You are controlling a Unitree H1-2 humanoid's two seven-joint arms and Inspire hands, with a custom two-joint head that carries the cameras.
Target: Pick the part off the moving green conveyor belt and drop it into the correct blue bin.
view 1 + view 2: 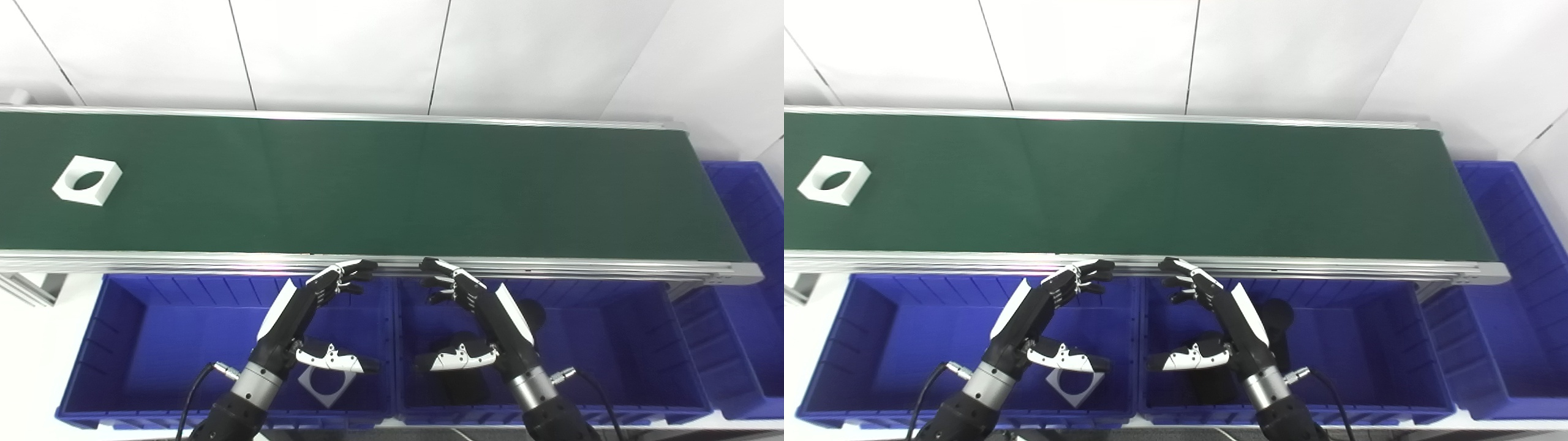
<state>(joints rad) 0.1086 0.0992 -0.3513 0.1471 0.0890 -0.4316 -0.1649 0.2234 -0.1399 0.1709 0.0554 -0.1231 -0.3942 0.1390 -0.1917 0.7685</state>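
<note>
Waiting with both hands empty and fingers spread, my left hand (306, 321) and right hand (484, 321) hover over the blue bins (153, 343), just short of the green belt (392, 184). The white part (87, 179) lies far off to my left, unpicked. A similar white piece (327, 386) sits below my left hand. Both views match; dark shapes under my right hand are unclear.
</note>
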